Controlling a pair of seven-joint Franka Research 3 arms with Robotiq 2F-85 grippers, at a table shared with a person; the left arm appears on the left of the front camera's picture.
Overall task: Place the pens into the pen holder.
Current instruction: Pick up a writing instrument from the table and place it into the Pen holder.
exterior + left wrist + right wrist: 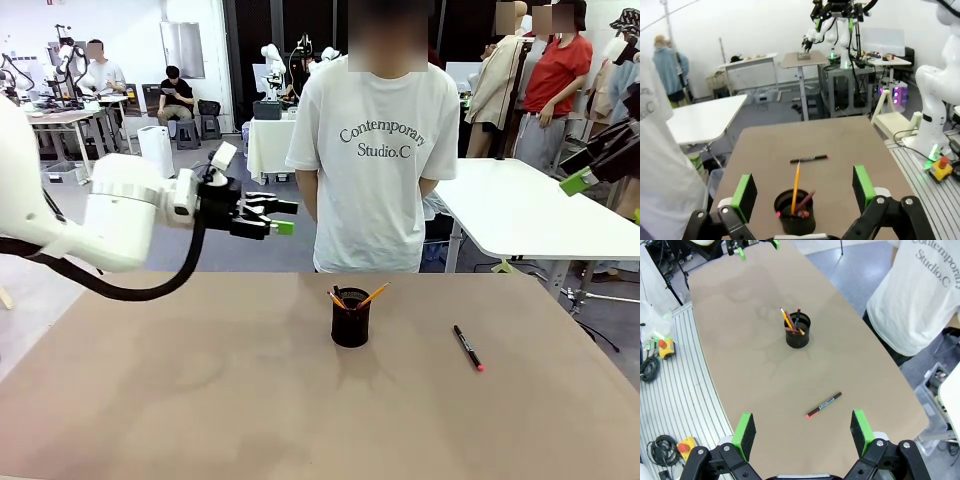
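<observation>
The black mesh pen holder point(350, 322) stands upright near the table's far middle, with a yellow-orange pencil point(374, 294) and a dark reddish one point(804, 201) leaning inside it. A black marker with a pink-red tip point(467, 348) lies flat on the table to the holder's right, apart from it. My left gripper point(276, 216) hangs open and empty, high above the table's far left, pointing across the table to the right. My right gripper point(802, 427) is open and empty high above the marker point(824, 404); one green pad point(576, 181) shows at the right edge of the front view.
A person in a white T-shirt point(374, 160) stands at the far edge behind the holder, hands behind the back. The brown table point(200, 400) is bare around holder and marker. A white table point(520, 210) stands beyond on the right.
</observation>
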